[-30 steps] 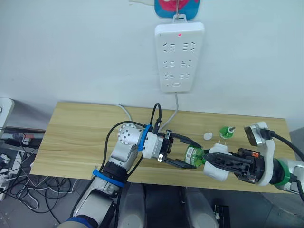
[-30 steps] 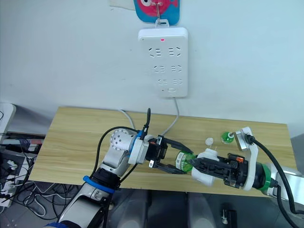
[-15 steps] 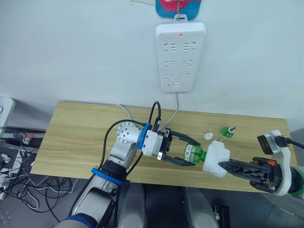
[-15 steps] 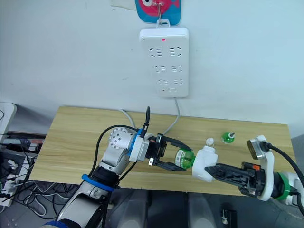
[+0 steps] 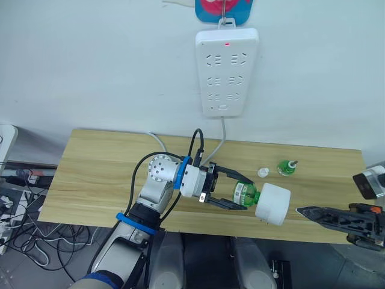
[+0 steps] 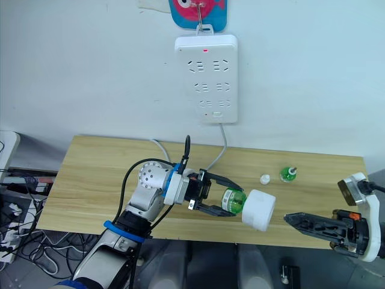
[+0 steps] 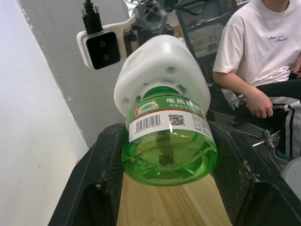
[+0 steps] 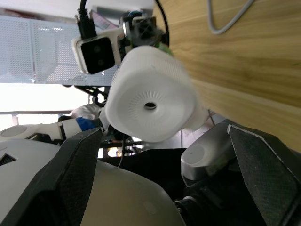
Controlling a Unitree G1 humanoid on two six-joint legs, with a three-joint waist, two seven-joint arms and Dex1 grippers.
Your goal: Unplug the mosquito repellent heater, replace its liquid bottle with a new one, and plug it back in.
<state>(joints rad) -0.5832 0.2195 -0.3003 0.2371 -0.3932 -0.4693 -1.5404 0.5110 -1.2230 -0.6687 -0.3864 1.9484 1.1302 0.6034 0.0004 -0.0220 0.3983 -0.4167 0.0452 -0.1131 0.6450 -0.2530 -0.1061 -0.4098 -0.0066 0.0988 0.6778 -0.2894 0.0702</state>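
Note:
My left gripper (image 5: 245,194) is shut on a green liquid bottle (image 5: 243,194), held on its side over the table's front edge. The mosquito repellent heater (image 5: 272,203), a white rounded unit, sits on the bottle's neck and sticks out to the right. In the left wrist view the bottle (image 7: 167,141) lies between both fingers, with the heater (image 7: 162,70) beyond it. My right gripper (image 5: 302,211) is open, a short way to the right of the heater and not touching it. Its wrist view looks at the heater's round face (image 8: 150,101).
A second green bottle (image 5: 287,167) stands upright on the table (image 5: 102,174) at the back right, a small white cap (image 5: 262,173) beside it. A white power strip (image 5: 227,71) hangs on the wall, its cable running down to the table. A person (image 7: 254,52) sits beyond the table.
My right gripper has let go of the heater and pulled back to the right. The heater stays on the bottle in my left gripper, which has not moved.

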